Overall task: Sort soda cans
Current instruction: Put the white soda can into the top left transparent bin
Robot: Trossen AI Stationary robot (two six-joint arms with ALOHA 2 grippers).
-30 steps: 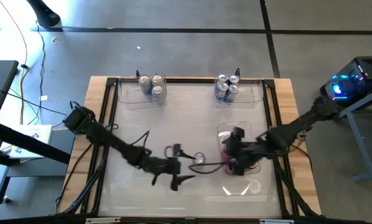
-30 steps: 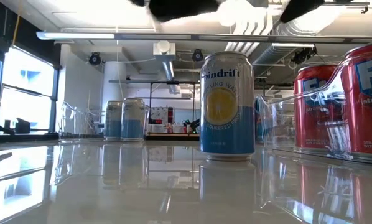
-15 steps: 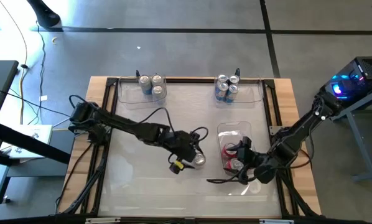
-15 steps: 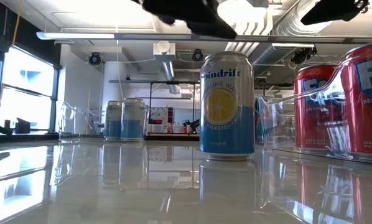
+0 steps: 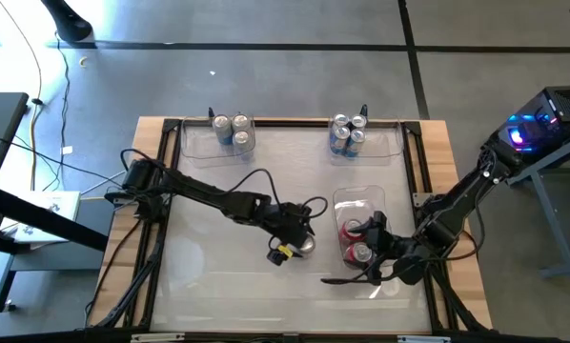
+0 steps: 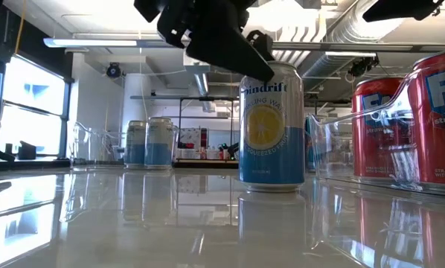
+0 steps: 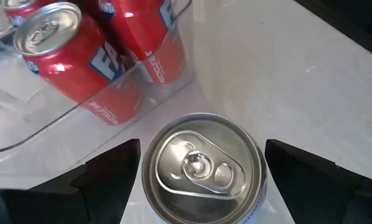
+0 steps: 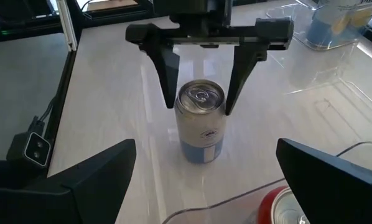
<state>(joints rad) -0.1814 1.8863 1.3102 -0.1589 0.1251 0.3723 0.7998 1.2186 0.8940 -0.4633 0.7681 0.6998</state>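
Silver-topped cylindrical can (image 7: 202,168) between gripper (image 8: 200,93) fingers

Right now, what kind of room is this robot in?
Probably a lab or workshop. Bare pipes and ducts run under the ceiling, a computer with blue lights sits beside the table, and cables trail over a bare floor. It doesn't look like a kitchen or a shop.

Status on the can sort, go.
Left end effector open, straddling the lone blue can, not closed. Right end effector open, by the red-can bin. Nothing blocking.
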